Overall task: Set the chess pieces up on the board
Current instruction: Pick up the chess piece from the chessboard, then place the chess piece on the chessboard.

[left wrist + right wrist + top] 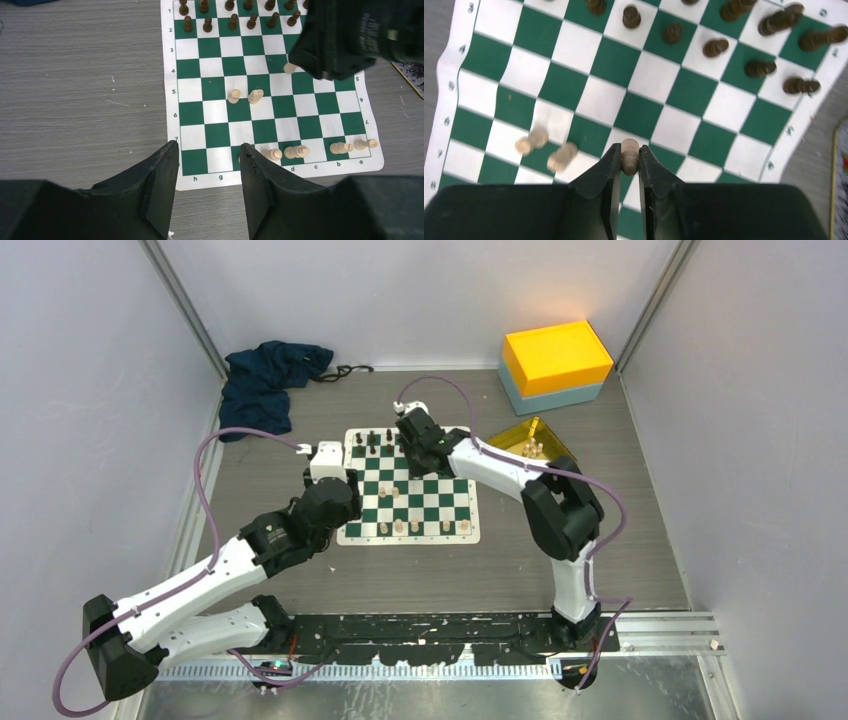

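Over the green-and-white board, the right end effector pinches a cream chess piece; the left end effector gapes.

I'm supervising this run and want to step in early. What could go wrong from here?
The right gripper pinches a cream piece only at its fingertips; it could slip or topple on release. Two loose cream pieces mid-board sit close by and could be knocked. The open left gripper hovers beside the near-row pieces and might bump them.
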